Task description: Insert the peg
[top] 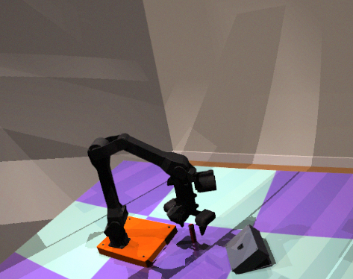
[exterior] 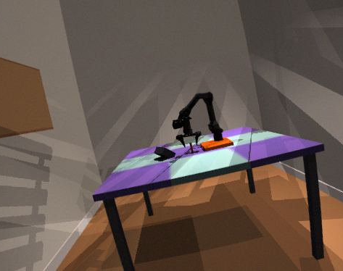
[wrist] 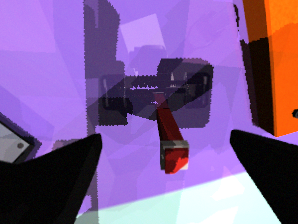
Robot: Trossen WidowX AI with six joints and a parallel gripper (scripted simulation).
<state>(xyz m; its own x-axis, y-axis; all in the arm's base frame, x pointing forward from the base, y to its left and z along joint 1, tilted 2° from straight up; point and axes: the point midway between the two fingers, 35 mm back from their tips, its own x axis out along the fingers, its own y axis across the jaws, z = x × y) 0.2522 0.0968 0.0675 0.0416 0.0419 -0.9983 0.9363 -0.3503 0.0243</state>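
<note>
The job in hand is getting a clean grip on the peg [top: 192, 234] [exterior: 191, 148] [wrist: 171, 127], which stands upright on the table [top: 307, 209] [exterior: 244, 159] [wrist: 50, 50], at about 3 o'clock from the orange base plate [top: 154, 231] [exterior: 222, 144] [wrist: 285, 60] in the top view. The gripper [top: 192, 229] [exterior: 191, 145] [wrist: 166, 138] is spread wide with nothing pinched, its fingertips to either side of the peg's upper part and apart from it. In the wrist view the red top sits between the 9 o'clock and 3 o'clock fingers, its centre a touch toward 5 o'clock from the midpoint of the tips. Best to centre over it before going lower, then sink straight down so neither finger brushes the shaft; a knock could topple something so slender. The top looks squarish, so the pads should meet two opposite flats squarely; closing on corners would likely twist it and spoil the later match with the hole [top: 240, 246]. Gripping the upper part seems wise, leaving the bottom end free to go in. Close gently, and lift only once both pads bear evenly. The sloped panel [top: 248, 240] [exterior: 164, 152] [wrist: 10, 142] waits near 4 o'clock from the peg in the top view, so raise the peg well before swinging that way, then tilt it to the hole's line.
</note>
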